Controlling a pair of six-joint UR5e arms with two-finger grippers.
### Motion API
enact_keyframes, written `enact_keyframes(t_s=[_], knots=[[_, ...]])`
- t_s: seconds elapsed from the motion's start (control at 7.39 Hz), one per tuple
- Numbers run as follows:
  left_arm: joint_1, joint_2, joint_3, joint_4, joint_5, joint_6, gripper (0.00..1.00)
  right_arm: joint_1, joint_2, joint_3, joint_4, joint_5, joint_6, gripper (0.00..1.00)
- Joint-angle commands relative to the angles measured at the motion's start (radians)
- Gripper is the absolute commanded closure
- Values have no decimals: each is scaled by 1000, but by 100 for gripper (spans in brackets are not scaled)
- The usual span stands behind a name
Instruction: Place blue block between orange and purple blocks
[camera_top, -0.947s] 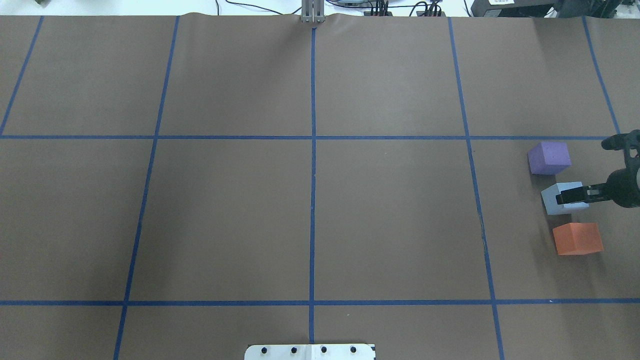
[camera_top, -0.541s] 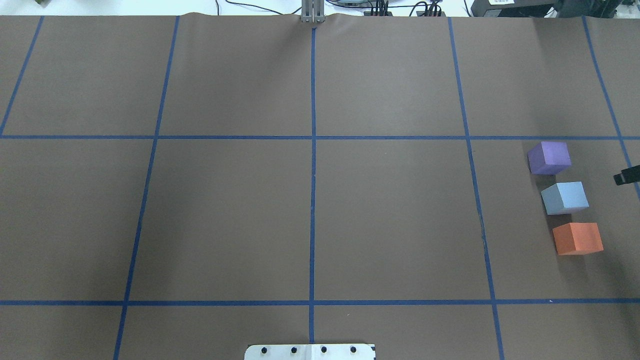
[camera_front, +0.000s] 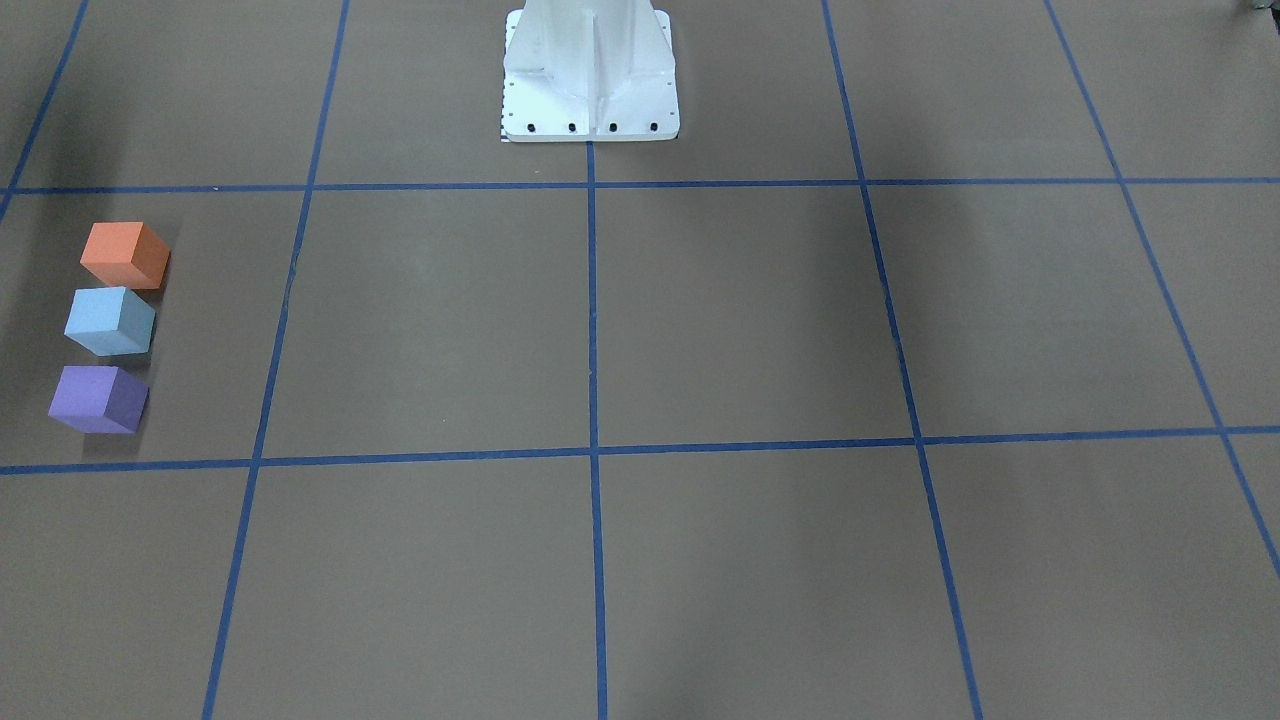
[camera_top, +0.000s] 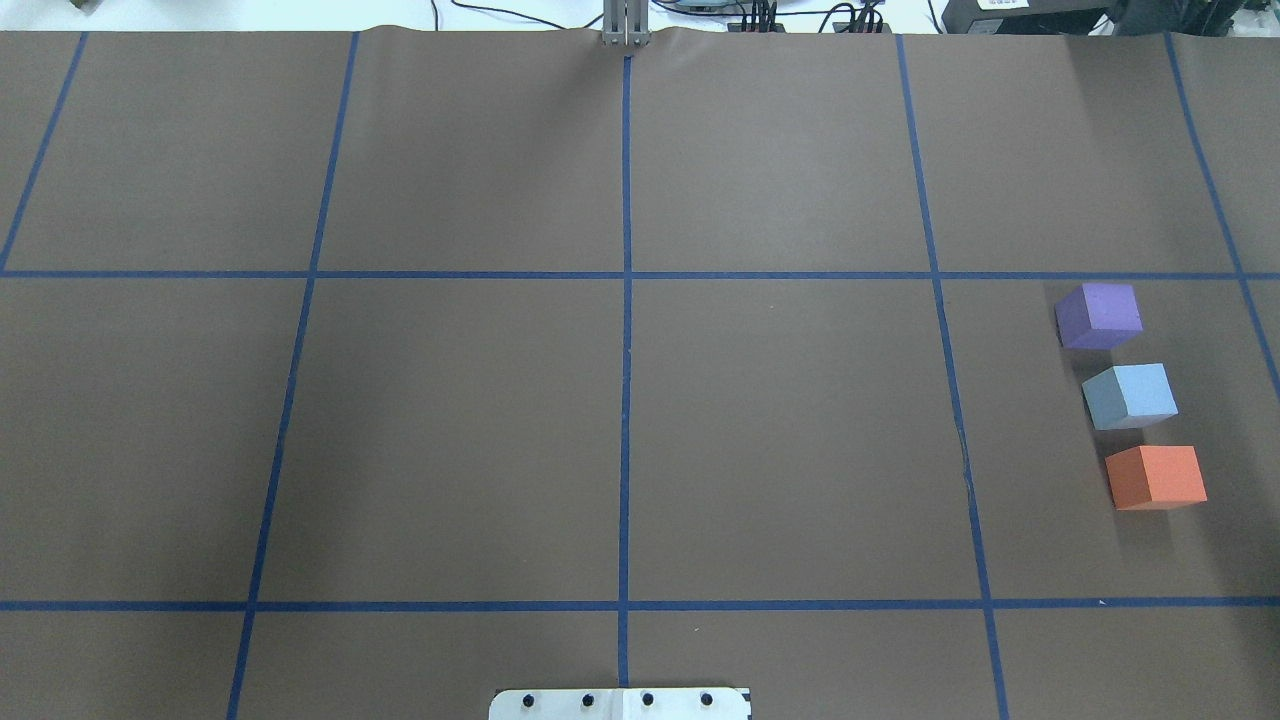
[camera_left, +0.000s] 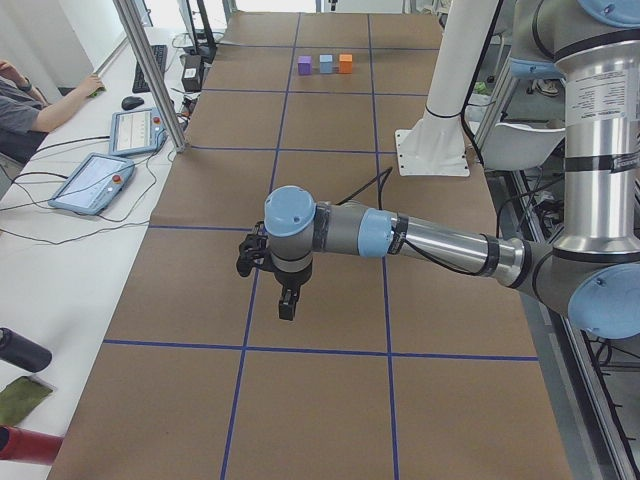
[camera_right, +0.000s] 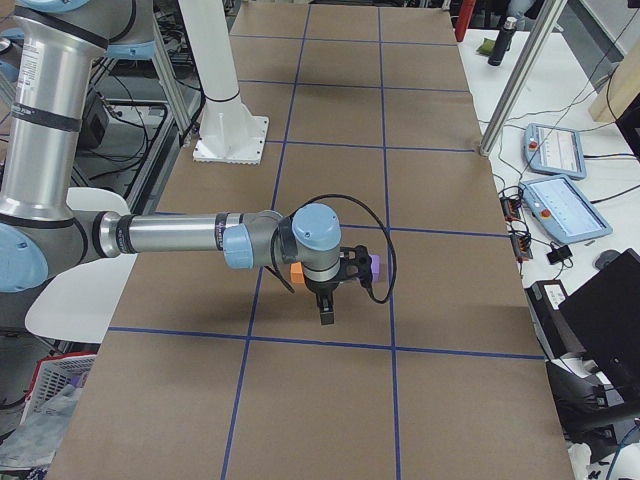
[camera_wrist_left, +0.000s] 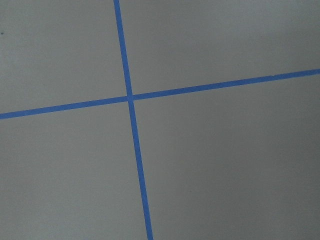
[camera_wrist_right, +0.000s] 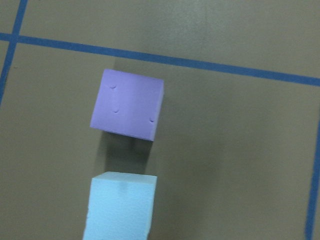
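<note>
The light blue block (camera_top: 1130, 396) sits on the brown table between the purple block (camera_top: 1098, 315) and the orange block (camera_top: 1156, 477), in a short row at the right, with small gaps. The row also shows in the front-facing view: orange (camera_front: 124, 255), blue (camera_front: 109, 320), purple (camera_front: 98, 399). The right wrist view looks down on purple (camera_wrist_right: 127, 111) and blue (camera_wrist_right: 120, 207). My right gripper (camera_right: 326, 313) hangs above the row in the exterior right view only; I cannot tell its state. My left gripper (camera_left: 287, 305) hovers over bare table, state unclear.
The white robot base (camera_front: 590, 90) stands at the table's near-robot edge. Blue tape lines (camera_top: 625, 330) grid the brown surface. Tablets (camera_left: 90, 183) and a seated operator (camera_left: 30, 105) are beside the table on the far side.
My right gripper, which was at the blue block, has drawn back to the right and left the overhead view. The blue block stays in place between the other two.
</note>
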Motion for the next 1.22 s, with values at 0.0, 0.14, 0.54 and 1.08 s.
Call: enact_keyframes(t_s=[0.0, 0.14, 0.54, 1.08], knots=[[-4, -6, -5, 2, -4, 1, 0, 15, -13, 0, -13, 4, -8, 1], [-6, -1, -23, 7, -4, -1, 0, 15, -10, 0, -8, 4, 31, 0], [-6, 16, -22, -1, -7, 12, 0, 15, -7, 3, 1, 5, 66, 0], [-7, 17, -33, 0, 6, 12, 0, 15, -7, 5, 9, 1, 65, 0]])
